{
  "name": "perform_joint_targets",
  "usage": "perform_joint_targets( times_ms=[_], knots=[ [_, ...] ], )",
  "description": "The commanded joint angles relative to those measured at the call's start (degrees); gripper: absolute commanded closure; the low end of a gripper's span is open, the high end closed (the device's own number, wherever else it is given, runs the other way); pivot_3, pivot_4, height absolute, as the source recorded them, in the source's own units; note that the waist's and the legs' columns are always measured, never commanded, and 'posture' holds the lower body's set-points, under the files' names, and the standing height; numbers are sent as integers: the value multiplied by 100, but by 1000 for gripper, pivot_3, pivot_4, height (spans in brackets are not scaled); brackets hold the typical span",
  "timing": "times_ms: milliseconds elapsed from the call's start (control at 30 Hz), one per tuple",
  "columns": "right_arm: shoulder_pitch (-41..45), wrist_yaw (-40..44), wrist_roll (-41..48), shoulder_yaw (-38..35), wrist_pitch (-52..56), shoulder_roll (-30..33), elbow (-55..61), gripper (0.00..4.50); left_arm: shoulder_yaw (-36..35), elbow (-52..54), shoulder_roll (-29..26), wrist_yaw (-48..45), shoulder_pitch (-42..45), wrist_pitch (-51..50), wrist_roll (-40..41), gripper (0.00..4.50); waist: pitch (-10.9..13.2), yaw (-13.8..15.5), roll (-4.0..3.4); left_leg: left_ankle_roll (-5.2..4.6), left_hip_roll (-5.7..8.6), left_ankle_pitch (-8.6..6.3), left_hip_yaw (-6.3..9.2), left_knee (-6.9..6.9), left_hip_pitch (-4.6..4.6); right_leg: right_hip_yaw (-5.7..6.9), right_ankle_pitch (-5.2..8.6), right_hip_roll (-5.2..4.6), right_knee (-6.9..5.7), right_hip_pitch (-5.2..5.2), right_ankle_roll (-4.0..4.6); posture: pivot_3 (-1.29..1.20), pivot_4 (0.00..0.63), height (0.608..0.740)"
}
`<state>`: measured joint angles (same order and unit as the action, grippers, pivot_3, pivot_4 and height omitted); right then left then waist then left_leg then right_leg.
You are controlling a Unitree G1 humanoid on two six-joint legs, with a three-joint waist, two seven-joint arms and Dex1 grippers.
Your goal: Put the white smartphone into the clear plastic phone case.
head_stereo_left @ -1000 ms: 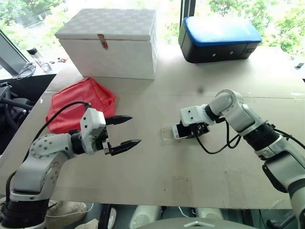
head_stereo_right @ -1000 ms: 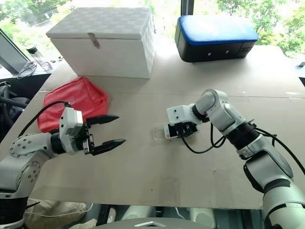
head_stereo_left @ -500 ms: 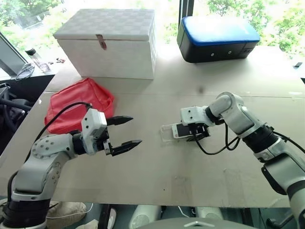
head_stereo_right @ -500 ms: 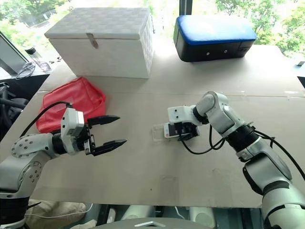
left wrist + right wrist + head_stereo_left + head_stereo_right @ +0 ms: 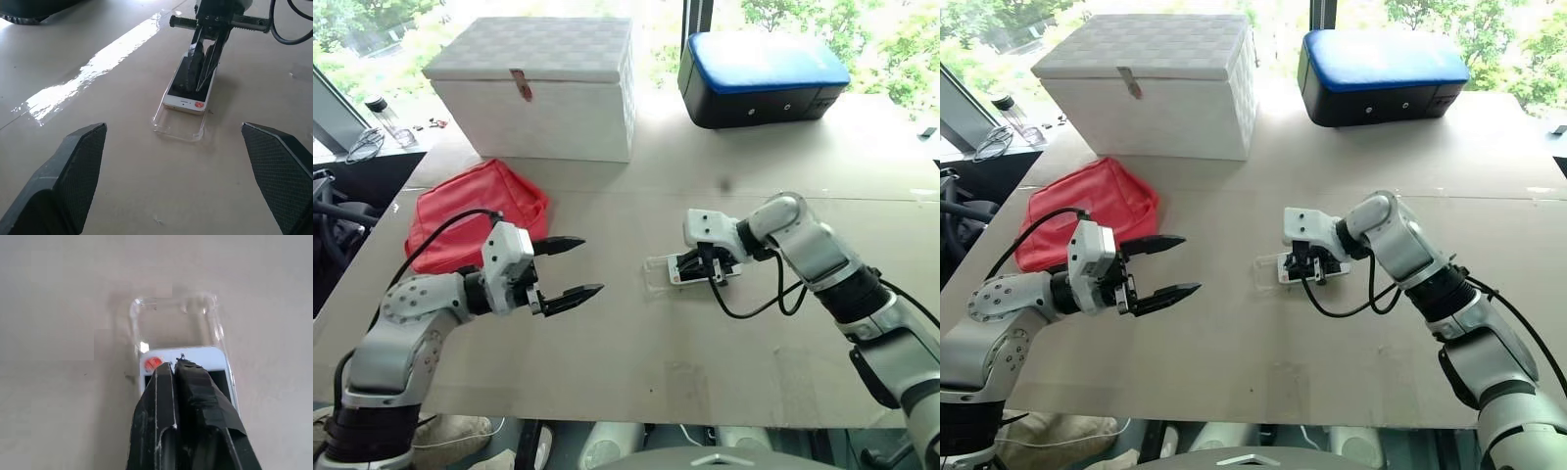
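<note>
On the tan tabletop (image 5: 636, 362), the small white smartphone with its red home button (image 5: 188, 90) lay partly inside the thin clear plastic phone case (image 5: 177, 128), its button end short of the case's far rim. The right gripper (image 5: 176, 366) had its two black fingers pressed together, tips resting on the phone's screen. The left gripper (image 5: 570, 267) hovered well apart to the side, fingers spread wide and holding nothing, near a red fabric pouch (image 5: 475, 211).

Looks like lab/office: big beige table (image 5: 636, 343) by windows (image 5: 372, 29) w/ trees outside, cables (image 5: 362, 147) at side.
</note>
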<state>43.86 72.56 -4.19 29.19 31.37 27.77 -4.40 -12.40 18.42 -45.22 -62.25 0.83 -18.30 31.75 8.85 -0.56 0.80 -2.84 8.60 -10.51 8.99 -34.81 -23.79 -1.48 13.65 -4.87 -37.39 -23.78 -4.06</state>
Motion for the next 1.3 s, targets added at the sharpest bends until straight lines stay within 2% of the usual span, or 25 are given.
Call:
perform_joint_targets(
  times_ms=[33,100,200,400,567,600,633,667,733,767,800,1067,1300],
  knots=[
    [-178,-147,-264,274,-254,97,-171,4456,5,92,45,32,17,76,26,0,-5,-4,2,0,0,0,-6,0,3,0,0,0,0,0,0,0,150,740],
    [-227,-196,-250,243,-352,125,-149,4456,18,117,68,57,1,65,15,0,-7,-6,5,0,0,0,-3,-1,7,1,0,1,0,6,-1,0,150,740],
    [-160,-179,333,-412,-31,133,359,4456,156,254,158,326,-38,-69,-96,0,-5,8,4,-1,0,0,-1,-3,8,2,0,1,0,9,-1,0,150,740],
    [-495,-257,966,-1196,609,657,1491,4456,551,496,210,750,-166,-465,-320,0,1,8,1,-1,0,-1,5,-3,-3,-2,0,0,1,0,-1,0,150,740],
    [-1040,-1097,865,-1813,1028,1069,2056,4500,1062,17,543,1000,163,-454,-633,1544,2,74,0,-2,0,-1,6,1,-5,-2,0,-4,5,1,-1,0,150,740],
    [-1096,-1244,856,-1887,1151,1113,2142,4500,1141,-97,606,1083,219,-453,-734,2033,2,92,0,-2,0,-1,3,1,-5,-4,0,-5,5,1,-1,0,150,740],
    [-1160,-1383,811,-1940,1246,1180,2234,4500,1246,-230,667,1124,280,-417,-846,2223,2,97,0,-2,0,-1,1,0,-5,-6,0,-5,5,1,-1,0,150,740],
    [-1210,-1507,769,-1960,1333,1240,2307,4500,1329,-337,714,1150,334,-377,-938,2771,2,102,0,-2,0,-1,-1,-2,-5,-6,0,-6,4,0,-1,0,150,740],
    [-1319,-1739,676,-1968,1454,1376,2411,4500,1494,-522,842,1208,457,-308,-1105,3582,2,126,1,-3,0,-1,-4,-3,-5,-1,0,-12,2,0,-1,0,150,740],
    [-1385,-1857,636,-1977,1532,1436,2471,4500,1590,-616,921,1249,525,-285,-1200,4165,2,128,1,-3,0,-1,-2,-3,-5,2,0,-12,3,0,-1,0,150,740],
    [-1441,-1957,604,-1979,1590,1484,2531,4500,1672,-707,995,1284,584,-252,-1284,4424,2,136,1,-3,0,-1,-3,-4,-5,2,1,-12,3,0,-1,0,150,740],
    [-1865,-2417,460,-1842,2009,1784,3172,4500,1977,-963,1361,1419,813,-208,-1577,4424,2,139,2,-3,0,0,-3,-4,-9,3,0,-13,17,3,-2,0,150,740],
    [-2104,-2630,279,-1424,2183,1951,3476,4500,2121,-1212,1584,1452,1019,-183,-1738,4424,2,140,2,-3,0,-1,0,-11,-9,8,0,-13,16,9,-3,0,150,740]
  ],
)
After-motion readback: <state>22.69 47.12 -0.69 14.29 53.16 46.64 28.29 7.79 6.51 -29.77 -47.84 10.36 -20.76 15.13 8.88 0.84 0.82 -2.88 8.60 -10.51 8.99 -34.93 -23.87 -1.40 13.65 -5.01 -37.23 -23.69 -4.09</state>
